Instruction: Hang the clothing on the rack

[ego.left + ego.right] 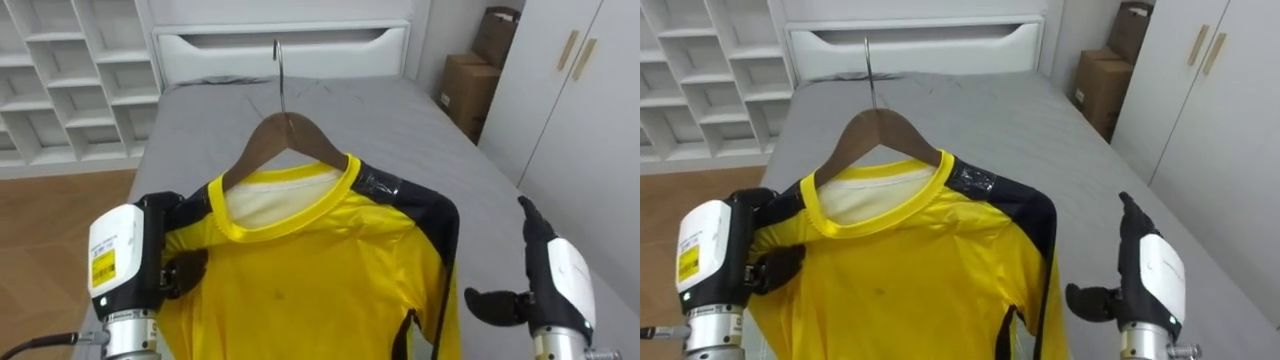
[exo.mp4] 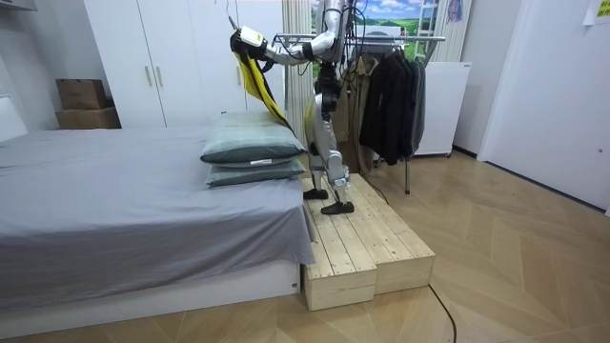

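Observation:
A yellow shirt (image 1: 310, 270) with black shoulder trim hangs on a wooden hanger (image 1: 285, 135) whose metal hook points up. It is held in the air over the grey bed (image 1: 400, 130). My left hand (image 1: 165, 255) is shut on the shirt's left shoulder, over the hanger's end. To the right of the shirt, my right hand (image 1: 550, 285) is open and apart from it, thumb pointing toward the cloth. In the room view I stand on a wooden platform (image 2: 367, 248) beside the bed, with the shirt (image 2: 259, 84) raised high in front of me.
A clothes rack (image 2: 391, 90) with dark garments stands just behind me. Two pillows (image 2: 253, 152) lie on the bed by the platform. White shelves (image 1: 60, 70) are at the far left, and cardboard boxes (image 1: 465, 90) and a white wardrobe (image 1: 570, 90) at the right.

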Controlling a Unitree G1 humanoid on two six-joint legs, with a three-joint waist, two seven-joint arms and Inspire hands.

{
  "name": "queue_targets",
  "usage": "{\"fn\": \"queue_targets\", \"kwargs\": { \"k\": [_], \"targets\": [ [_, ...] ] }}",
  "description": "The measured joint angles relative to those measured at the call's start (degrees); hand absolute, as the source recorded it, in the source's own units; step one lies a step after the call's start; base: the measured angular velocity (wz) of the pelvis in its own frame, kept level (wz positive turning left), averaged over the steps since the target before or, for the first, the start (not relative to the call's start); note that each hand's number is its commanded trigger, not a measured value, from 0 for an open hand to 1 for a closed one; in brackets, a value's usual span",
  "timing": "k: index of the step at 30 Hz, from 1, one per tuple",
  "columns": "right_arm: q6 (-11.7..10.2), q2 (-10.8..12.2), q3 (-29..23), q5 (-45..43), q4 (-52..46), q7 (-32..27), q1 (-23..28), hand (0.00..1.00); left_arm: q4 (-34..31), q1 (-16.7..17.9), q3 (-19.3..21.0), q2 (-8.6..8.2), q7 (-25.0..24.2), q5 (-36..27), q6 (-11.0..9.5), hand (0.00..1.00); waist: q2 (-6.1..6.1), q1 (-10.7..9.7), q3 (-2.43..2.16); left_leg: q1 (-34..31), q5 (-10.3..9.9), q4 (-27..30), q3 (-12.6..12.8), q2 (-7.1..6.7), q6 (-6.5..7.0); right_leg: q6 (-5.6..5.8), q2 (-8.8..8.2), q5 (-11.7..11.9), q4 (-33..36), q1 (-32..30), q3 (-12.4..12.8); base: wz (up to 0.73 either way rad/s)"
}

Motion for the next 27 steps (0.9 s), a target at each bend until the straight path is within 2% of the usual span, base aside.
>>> {"fn": "queue_targets", "kwargs": {
  "k": [9,15,27],
  "targets": [
    [-0.11,-0.04,1.27,-1.63,-4.34,-1.46,-0.01,0.0,-1.34,0.0,0.02,-0.01,-1.15,0.05,0.5,1.0,-0.04,1.36,-0.01,-0.23,0.0,-0.37,0.07,-0.06,0.0,-0.01,-0.06,0.01,0.63,-0.73,0.14,0.0],
    [-0.26,-0.2,2.07,-1.6,-7.37,-2.51,-0.05,0.0,-3.3,0.0,-0.05,0.07,-1.38,0.15,0.57,1.0,-0.29,1.49,-0.08,-0.59,0.0,-0.3,0.06,-0.07,0.0,0.01,-0.11,0.0,0.64,-1.09,0.09,0.0],
    [-0.89,-0.24,3.47,-1.61,-10.42,-2.68,-0.68,0.0,-3.6,-0.01,-0.4,0.03,-2.01,0.01,0.66,1.0,-0.84,1.76,0.15,-1.11,0.0,-0.04,0.11,-0.07,0.0,0.01,-0.23,-0.01,0.62,-1.44,-0.17,0.0]
  ]
}}
